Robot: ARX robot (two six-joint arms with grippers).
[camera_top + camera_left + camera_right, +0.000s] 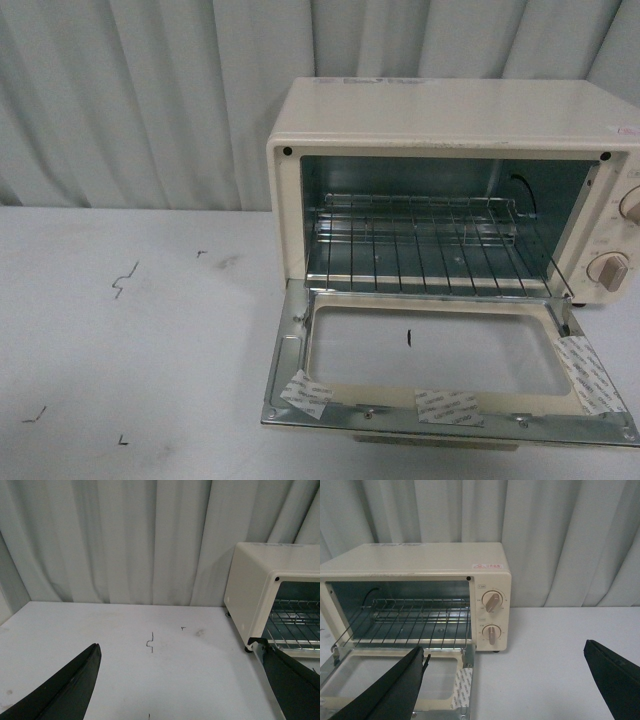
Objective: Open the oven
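The cream-white oven (450, 120) stands on the table at the right, its glass-windowed door (440, 352) folded down flat toward me. Inside, the wire rack (430, 250) shows, and two round knobs (610, 270) sit at its right end. Neither arm appears in the front view. In the left wrist view my left gripper (180, 680) is open over bare table, left of the oven (260, 595). In the right wrist view my right gripper (505, 675) is open, one finger (390, 690) over the lowered door (395, 680), the other over the table right of the oven (420, 565). The handle is hidden under the door's front edge.
A white table (130, 330) with small black pen marks (122, 282) carries the oven. A pale pleated curtain (150, 90) hangs right behind it. Tape strips (305, 392) are stuck on the door's inner frame.
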